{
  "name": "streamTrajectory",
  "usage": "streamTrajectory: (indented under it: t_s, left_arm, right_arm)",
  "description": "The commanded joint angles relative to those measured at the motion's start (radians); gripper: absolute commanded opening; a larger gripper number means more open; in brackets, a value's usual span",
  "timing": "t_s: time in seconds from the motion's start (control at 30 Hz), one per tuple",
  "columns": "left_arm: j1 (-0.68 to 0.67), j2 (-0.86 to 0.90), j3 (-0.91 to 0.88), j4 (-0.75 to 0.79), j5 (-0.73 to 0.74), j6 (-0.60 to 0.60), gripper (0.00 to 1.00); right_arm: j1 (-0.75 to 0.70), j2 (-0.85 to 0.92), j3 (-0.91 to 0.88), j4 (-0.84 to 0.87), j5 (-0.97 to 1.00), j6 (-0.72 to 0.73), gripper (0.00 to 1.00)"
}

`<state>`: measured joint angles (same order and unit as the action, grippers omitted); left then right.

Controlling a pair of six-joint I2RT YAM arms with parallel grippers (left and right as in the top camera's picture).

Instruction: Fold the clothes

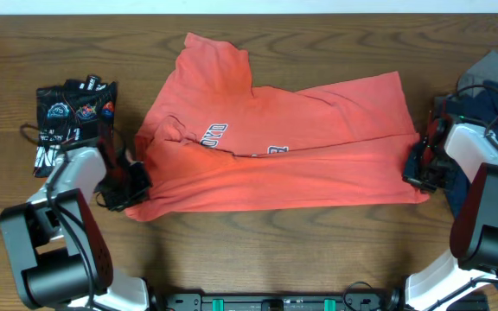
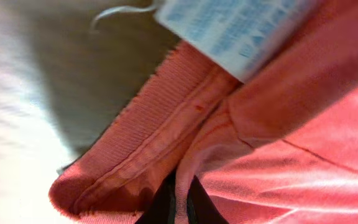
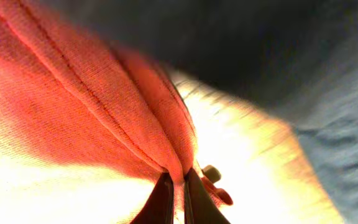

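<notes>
Well, orange shirt [image 1: 275,147] spread across the tabletop [image 1: 232,250], left fingers [image 2: 160,210] pinching its 9 o'clock hem, right fingers [image 3: 158,200] pinching the 3 o'clock edge (blue cloth [image 1: 491,86] just beyond), patterned dark garment [image 1: 74,108] at 9 o'clock.

I work over a dark brown, wood-grained surface [image 1: 258,250] that fills nearly the whole overhead view. At 12 o'clock a thin pale strip [image 1: 335,5] runs along its far edge. In my left wrist view, bright glare [image 2: 5,143] whitens the wood at 9 o'clock.
</notes>
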<state>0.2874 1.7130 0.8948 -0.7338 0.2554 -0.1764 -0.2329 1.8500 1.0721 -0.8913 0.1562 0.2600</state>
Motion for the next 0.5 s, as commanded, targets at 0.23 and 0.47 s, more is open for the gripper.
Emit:
streamTrajectory:
  t_s: [0.23, 0.47]
  left_arm:
    - [0.04, 0.005, -0.021, -0.07, -0.085, -0.028, 0.06]
    - [0.043, -0.072, -0.019, -0.093, -0.084, -0.029, 0.07]
  right_arm:
    - [0.072, 0.033, -0.026, -0.045, -0.045, 0.039, 0.06]
    - [0.064, -0.016, -0.018, -0.066, -0.035, 0.066, 0.1]
